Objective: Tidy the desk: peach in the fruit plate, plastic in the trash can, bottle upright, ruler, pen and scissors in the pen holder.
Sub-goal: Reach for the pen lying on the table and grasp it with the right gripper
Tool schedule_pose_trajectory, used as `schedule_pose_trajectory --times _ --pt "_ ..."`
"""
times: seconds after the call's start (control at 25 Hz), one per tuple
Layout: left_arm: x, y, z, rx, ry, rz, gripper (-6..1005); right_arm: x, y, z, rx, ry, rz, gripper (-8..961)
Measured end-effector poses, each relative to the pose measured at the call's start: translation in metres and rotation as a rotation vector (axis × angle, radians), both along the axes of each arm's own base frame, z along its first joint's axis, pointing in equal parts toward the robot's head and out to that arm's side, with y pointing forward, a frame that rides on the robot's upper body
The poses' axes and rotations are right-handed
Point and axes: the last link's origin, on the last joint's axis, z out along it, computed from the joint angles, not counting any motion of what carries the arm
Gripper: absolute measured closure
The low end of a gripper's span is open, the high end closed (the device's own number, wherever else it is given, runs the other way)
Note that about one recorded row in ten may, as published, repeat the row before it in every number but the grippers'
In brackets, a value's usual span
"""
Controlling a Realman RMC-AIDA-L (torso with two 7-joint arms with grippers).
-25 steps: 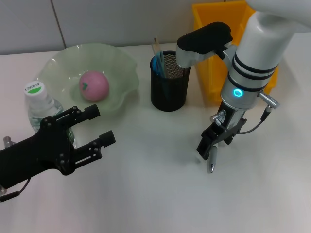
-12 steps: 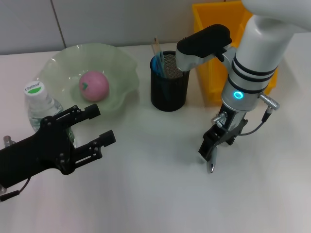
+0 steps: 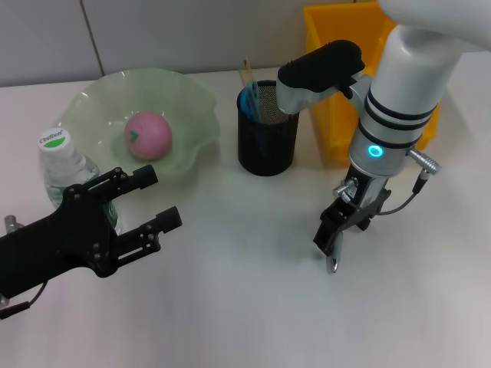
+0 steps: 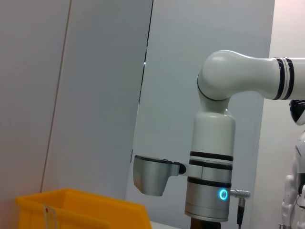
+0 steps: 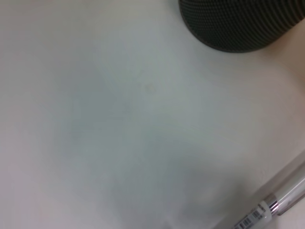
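My right gripper (image 3: 332, 236) is shut on a silvery pen (image 3: 333, 259), which hangs tip-down just above the white table; the right wrist view shows the pen (image 5: 279, 200) lying close by the pen holder (image 5: 243, 21). The black mesh pen holder (image 3: 267, 134) stands behind and to the left, with a ruler (image 3: 247, 77) and blue scissors handles (image 3: 250, 100) in it. A pink peach (image 3: 148, 135) lies in the green fruit plate (image 3: 192, 100). The bottle (image 3: 65, 165) stands upright beside my open left gripper (image 3: 157, 198). The plastic is out of view.
A yellow bin (image 3: 337, 46) stands at the back right behind my right arm, and it also shows in the left wrist view as the yellow bin (image 4: 81, 210) below the right arm (image 4: 212, 191). The table's front is bare white surface (image 3: 245, 307).
My right gripper with the pen has stayed in place. The left arm has not moved.
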Motion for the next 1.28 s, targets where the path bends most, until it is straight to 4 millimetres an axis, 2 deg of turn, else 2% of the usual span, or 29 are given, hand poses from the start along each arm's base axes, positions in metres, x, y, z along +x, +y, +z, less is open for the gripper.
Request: schedule_pose_trajectory --times 0.36,0.6,1.28 --pt "0.0001 -0.0001 0.0000 -0.001 -0.001 -0.001 288 -0.0006 -0.0001 -0.0005 -0.001 0.002 0.001 263" --pt "0.0002 -0.0001 0.0001 -0.001 -0.001 -0.001 289 -0.0006 -0.0002 -0.0006 -0.001 0.002 0.001 508" --pt "0.0011 0.0008 0.0001 -0.003 -0.002 -0.003 289 -0.0036 0.0011 -0.0006 -0.001 0.002 0.008 503"
